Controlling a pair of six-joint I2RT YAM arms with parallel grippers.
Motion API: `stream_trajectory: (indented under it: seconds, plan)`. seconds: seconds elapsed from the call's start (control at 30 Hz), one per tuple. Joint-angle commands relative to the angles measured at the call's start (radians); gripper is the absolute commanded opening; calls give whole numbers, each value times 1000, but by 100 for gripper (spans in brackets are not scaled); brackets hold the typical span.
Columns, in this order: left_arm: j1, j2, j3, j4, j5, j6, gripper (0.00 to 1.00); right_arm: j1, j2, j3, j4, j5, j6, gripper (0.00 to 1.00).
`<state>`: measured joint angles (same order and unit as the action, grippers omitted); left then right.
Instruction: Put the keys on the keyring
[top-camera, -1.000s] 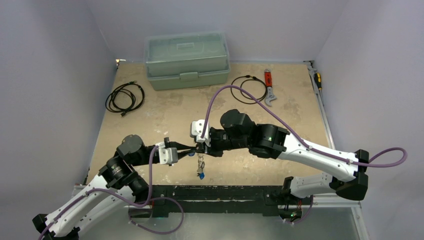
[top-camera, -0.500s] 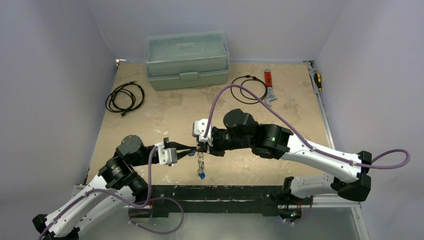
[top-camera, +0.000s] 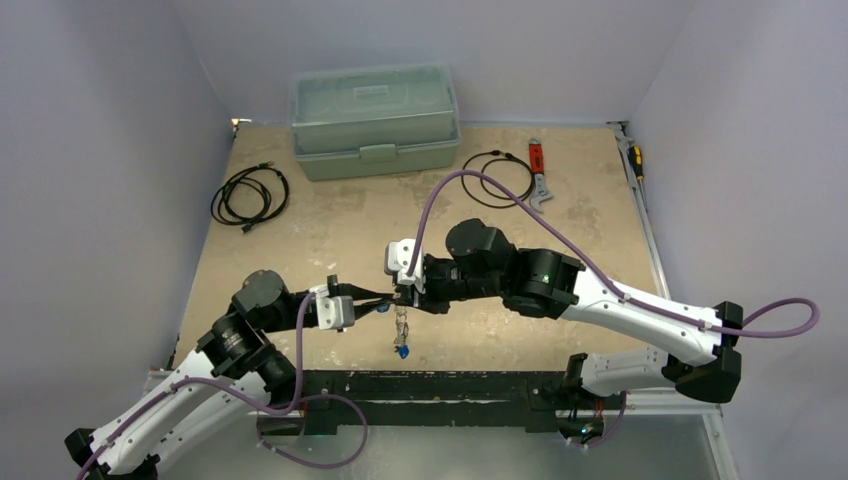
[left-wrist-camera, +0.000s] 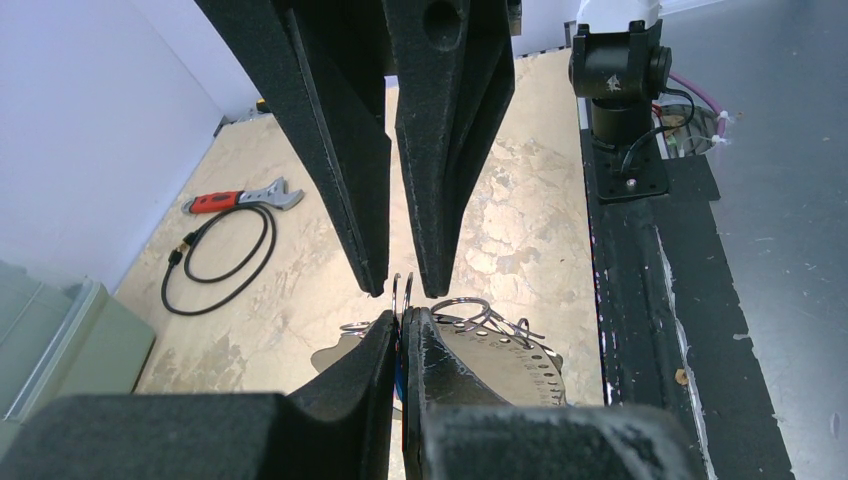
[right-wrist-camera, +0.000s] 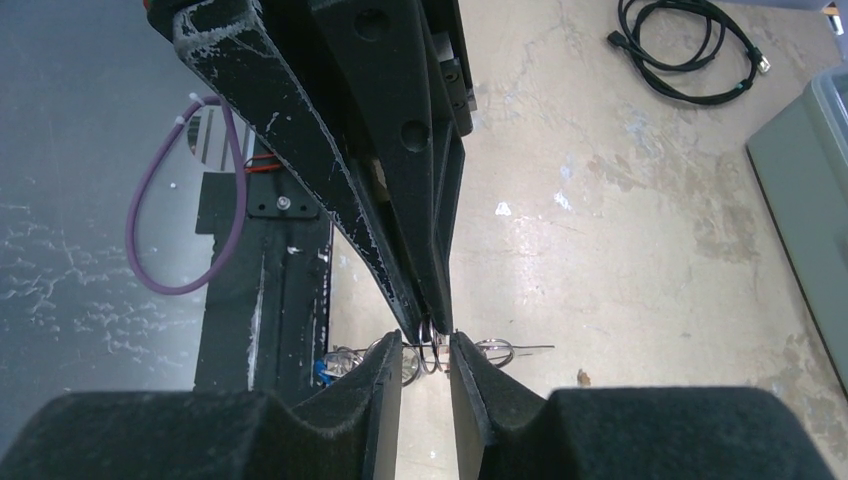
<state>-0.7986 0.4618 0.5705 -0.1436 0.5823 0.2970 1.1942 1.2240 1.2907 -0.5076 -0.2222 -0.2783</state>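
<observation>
The thin silver keyring (left-wrist-camera: 407, 290) is held above the table near its front edge. My left gripper (left-wrist-camera: 403, 318) is shut on it, and the same gripper (right-wrist-camera: 432, 322) reaches in from above in the right wrist view. Around the keyring (right-wrist-camera: 428, 348) my right gripper (right-wrist-camera: 426, 338) stands open, its pads a little off the wire on both sides. Smaller silver loops (left-wrist-camera: 465, 305) and a perforated metal tag (left-wrist-camera: 510, 350) hang from the ring. Of the keys, two blue-headed ones show, one by my left gripper's fingertips and one dangling lowest. Both grippers meet tip to tip (top-camera: 397, 298).
A pale green toolbox (top-camera: 374, 120) stands at the back. A coiled black cable (top-camera: 250, 195) lies at the left, a second one (top-camera: 497, 178) beside the red-handled wrench (top-camera: 539, 172). A black rail (top-camera: 430, 385) runs along the near edge.
The right arm and its purple cable have shifted slightly to the right. The left gripper still holds the ring with the keys hanging below.
</observation>
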Motion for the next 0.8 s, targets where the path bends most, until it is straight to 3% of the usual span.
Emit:
stream_trajectory:
  seconds: [0.0,0.13,0.3,0.5,0.77]
  plan:
    - [6,-9,51,64,10,-18,0,4,-1,-6,23,0,-4,28]
    - [6,-9,51,63,10,-18,0,2,1,-7,25,-2,-6,24]
    - [6,-9,51,63,12,-18,0,3,-1,-4,27,-5,-6,12]
    - [7,-12,52,65,13,-18,0,2,-3,-18,46,-14,-9,9]
    - [9,-11,49,70,23,-22,0,4,-15,-40,77,-11,0,21]
